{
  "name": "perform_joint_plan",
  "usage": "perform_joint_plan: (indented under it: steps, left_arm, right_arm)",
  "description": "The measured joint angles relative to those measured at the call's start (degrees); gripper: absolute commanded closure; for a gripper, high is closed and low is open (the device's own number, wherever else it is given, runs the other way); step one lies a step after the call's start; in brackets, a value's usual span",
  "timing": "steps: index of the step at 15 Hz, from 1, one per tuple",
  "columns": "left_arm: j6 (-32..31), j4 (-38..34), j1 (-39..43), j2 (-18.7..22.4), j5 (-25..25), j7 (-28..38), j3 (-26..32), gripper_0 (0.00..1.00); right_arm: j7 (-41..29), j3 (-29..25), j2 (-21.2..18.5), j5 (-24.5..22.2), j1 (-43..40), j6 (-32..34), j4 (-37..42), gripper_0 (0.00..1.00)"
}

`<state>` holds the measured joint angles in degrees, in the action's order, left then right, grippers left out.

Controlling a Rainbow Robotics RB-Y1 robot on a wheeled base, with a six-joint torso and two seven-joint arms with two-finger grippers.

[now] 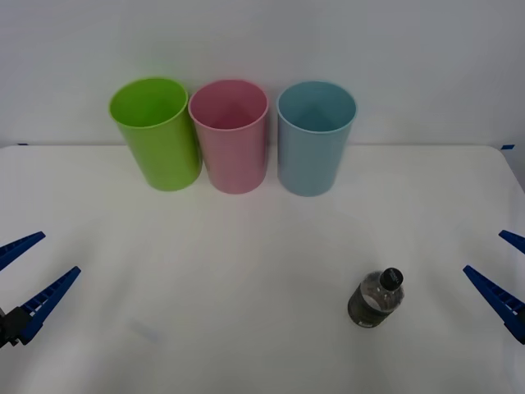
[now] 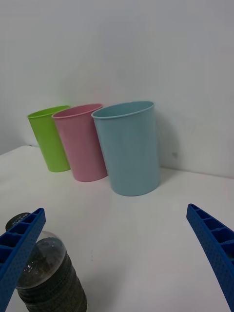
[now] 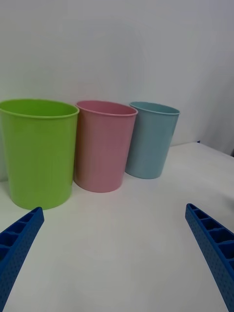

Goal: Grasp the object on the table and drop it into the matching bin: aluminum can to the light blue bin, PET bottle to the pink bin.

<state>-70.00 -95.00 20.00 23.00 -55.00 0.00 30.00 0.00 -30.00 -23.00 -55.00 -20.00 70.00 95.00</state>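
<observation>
White tabletop (image 1: 246, 328), wide and plain, against a pale wall. Three tall tapered bins in a row at the far side: lime green bin (image 1: 156, 135) on the left, pink bin (image 1: 230, 135) in the middle, light blue bin (image 1: 315, 136) on the right. Green and pink touching or nearly so; a small gap between pink and light blue. All three upright, mouths open.

Small clear PET bottle (image 1: 377, 300) with dark contents and black cap, upright on the near right part of the table, well apart from the bins and nearest the light blue one.

Left gripper (image 1: 25, 275) at the near left edge, blue ribbed fingers spread wide, nothing between them. Right gripper (image 1: 509, 275) at the near right edge, likewise spread wide and holding nothing, near the bottle but not touching it. From the right wrist camera, bottle (image 2: 46, 275) just beside one blue finger (image 2: 19, 248), partly behind it, bins farther back.
</observation>
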Motion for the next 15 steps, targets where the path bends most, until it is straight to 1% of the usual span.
perform_joint_plan:
  steps: [2, 5, 7, 11, 15]
  left_arm:
    - [0.00, 0.00, 0.00, 0.00, 0.00, 0.00, 0.00, 0.00]
    - [0.00, 0.01, 0.01, 0.00, 0.00, 0.00, 0.00, 0.00]
    - [0.00, 0.01, 0.00, 0.00, 0.00, 0.00, 0.00, 0.00]
    - [0.00, 0.00, 0.00, 0.00, 0.00, 0.00, 0.00, 0.00]
    - [0.00, 0.00, 0.00, 0.00, 0.00, 0.00, 0.00, 0.00]
  right_arm:
    - [0.00, 0.00, 0.00, 0.00, 0.00, 0.00, 0.00, 0.00]
    - [0.11, -0.07, 0.74, -2.00, -0.60, -0.30, -1.03, 0.00]
    - [0.23, 0.11, 0.57, -2.12, -0.65, -0.45, -0.99, 0.00]
    - [0.96, 1.17, -1.96, -2.12, -2.59, -0.33, -1.10, 0.00]
    - [2.29, 2.01, -3.88, -2.12, -4.04, 2.43, -3.02, 0.00]
